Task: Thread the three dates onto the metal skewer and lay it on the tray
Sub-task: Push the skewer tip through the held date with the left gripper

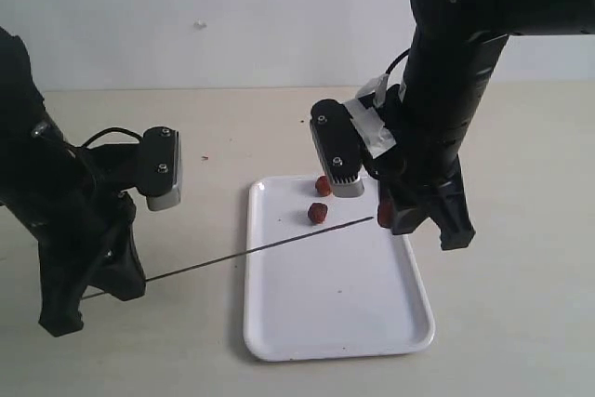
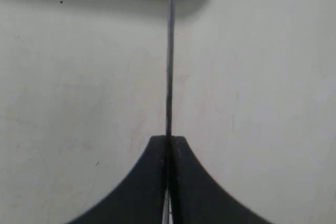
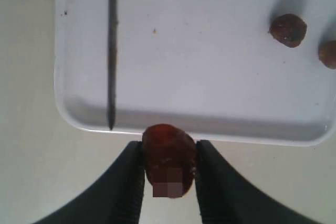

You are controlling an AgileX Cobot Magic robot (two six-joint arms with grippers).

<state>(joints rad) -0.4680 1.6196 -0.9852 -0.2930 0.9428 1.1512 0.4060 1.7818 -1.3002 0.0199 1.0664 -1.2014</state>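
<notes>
Pale beige tabletop (image 1: 232, 127), matte, faintly smudged. White tray (image 1: 335, 309) flat on it. Small reddish-brown lumps on tray. Tiny dark speck (image 1: 204, 157) left of tray.

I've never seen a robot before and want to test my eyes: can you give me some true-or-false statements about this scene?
1. The left tool is clamped on the skewer. True.
2. A date is already threaded on the skewer. False: the skewer is bare.
3. The skewer's tip reaches over the tray. True.
4. All three dates lie on the tray. False: two dates lie there; the right tool holds the third date.
</notes>
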